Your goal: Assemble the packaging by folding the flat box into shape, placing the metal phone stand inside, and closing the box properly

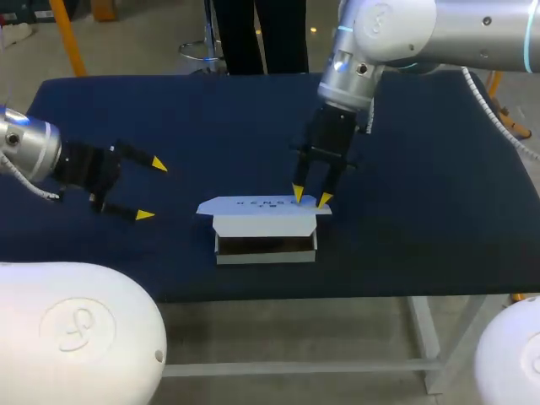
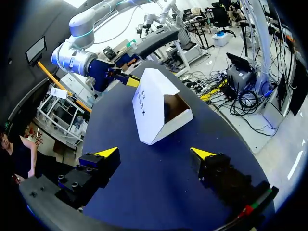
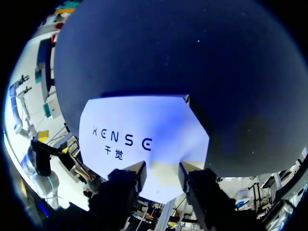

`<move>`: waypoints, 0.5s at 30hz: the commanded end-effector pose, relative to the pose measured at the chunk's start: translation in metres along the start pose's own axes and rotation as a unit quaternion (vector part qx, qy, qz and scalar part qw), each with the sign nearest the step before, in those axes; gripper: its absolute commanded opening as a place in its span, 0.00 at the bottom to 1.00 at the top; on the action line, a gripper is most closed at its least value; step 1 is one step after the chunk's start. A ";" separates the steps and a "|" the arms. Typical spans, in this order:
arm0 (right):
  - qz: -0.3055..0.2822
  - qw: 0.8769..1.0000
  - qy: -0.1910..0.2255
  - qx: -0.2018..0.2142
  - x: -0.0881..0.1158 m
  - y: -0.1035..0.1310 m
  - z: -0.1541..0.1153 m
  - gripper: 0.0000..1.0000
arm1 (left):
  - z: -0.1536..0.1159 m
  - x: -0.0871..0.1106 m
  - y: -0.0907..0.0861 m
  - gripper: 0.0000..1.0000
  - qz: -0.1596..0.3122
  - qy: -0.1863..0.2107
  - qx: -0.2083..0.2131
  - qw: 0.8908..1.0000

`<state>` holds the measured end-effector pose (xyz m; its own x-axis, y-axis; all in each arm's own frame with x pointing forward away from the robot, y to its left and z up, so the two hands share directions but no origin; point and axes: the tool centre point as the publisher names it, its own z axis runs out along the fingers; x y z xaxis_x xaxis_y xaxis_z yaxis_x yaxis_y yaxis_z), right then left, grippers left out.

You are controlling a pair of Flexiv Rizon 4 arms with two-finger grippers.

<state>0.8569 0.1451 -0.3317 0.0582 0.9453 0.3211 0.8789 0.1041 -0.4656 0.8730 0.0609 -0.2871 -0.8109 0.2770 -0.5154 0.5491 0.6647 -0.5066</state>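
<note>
The white box stands folded near the table's front middle, its brown inside open toward the front edge and its printed lid raised on top. My right gripper slants down at the lid's right end, fingers a little apart with nothing clamped between them. From the right wrist, the lid lies just beyond the right gripper. My left gripper hovers wide open and empty left of the box. Ahead of the left gripper I see the box and, beyond it, the right gripper. No metal stand shows on the table.
The dark blue table cloth spreads bare around the box. The table's front edge runs close below the box.
</note>
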 end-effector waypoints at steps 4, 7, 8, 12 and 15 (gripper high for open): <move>-0.001 1.000 0.005 -0.003 -0.003 -0.001 0.003 0.49 | 0.008 -0.007 -0.002 1.00 -0.005 0.063 -0.182 0.981; -0.003 1.000 0.005 -0.002 -0.002 0.000 0.004 0.49 | 0.008 -0.007 -0.002 1.00 -0.005 0.063 -0.182 0.981; -0.003 1.000 0.005 -0.002 -0.002 0.000 0.004 0.49 | 0.008 -0.007 -0.002 1.00 -0.005 0.063 -0.182 0.981; -0.003 1.000 0.005 -0.002 -0.002 0.000 0.004 0.49 | 0.010 -0.010 -0.005 1.00 -0.016 0.063 -0.170 0.983; -0.002 1.000 0.005 -0.002 -0.002 0.000 0.005 0.49 | 0.013 -0.021 -0.014 1.00 -0.084 0.069 -0.156 0.982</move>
<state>0.8548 0.1446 -0.3359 0.0591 0.9418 0.3310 0.8817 0.1062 -0.4597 0.8825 0.0423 -0.2863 -0.8802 0.2735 -0.3879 0.4061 0.8570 -0.3173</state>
